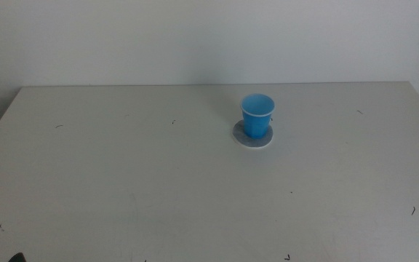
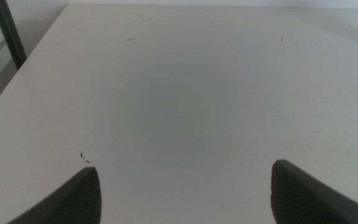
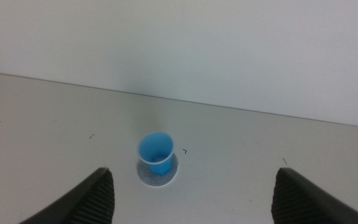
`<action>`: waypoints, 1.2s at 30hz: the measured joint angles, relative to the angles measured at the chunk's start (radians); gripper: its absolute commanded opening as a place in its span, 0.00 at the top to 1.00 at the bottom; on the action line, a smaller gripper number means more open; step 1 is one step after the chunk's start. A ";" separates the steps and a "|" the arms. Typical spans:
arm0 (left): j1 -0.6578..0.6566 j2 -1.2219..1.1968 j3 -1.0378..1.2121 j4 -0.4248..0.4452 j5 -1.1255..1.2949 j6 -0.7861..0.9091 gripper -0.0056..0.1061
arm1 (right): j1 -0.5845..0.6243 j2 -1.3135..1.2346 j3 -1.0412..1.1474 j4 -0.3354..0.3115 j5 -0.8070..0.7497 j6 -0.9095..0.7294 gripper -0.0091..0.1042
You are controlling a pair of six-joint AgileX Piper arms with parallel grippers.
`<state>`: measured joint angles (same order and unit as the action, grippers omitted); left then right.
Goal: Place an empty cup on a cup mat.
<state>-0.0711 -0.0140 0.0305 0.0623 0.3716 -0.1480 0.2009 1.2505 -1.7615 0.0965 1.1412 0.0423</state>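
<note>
The blue cup (image 1: 257, 115) stands upright on the cup mat (image 1: 253, 138), a grey disc with a white edge, right of the table's middle. It looks empty. The right wrist view shows the cup (image 3: 155, 151) on the mat (image 3: 158, 175) some way ahead of my right gripper (image 3: 191, 193), whose jaws are wide apart and empty. My left gripper (image 2: 185, 190) is open and empty over bare table, far from the cup. Only the tip of my left gripper shows in the middle view.
The white table (image 1: 122, 182) has a few small dark specks. A white wall stands behind its far edge. A dark post (image 2: 8, 34) shows beside the table in the left wrist view.
</note>
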 measured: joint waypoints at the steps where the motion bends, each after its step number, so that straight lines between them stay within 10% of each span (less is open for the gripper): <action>1: 0.000 0.000 0.000 0.000 0.000 0.000 0.01 | 0.000 -0.042 0.059 -0.007 -0.041 -0.005 0.35; 15: 0.000 0.000 0.000 0.000 0.000 0.000 0.01 | 0.000 -0.750 1.069 -0.048 -0.719 -0.042 0.30; 36: 0.000 0.000 0.000 0.000 0.000 0.000 0.01 | 0.000 -1.143 1.699 -0.123 -0.867 -0.017 0.17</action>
<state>-0.0711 -0.0140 0.0305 0.0623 0.3716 -0.1480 0.2009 0.1070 -0.0622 -0.0261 0.2743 0.0248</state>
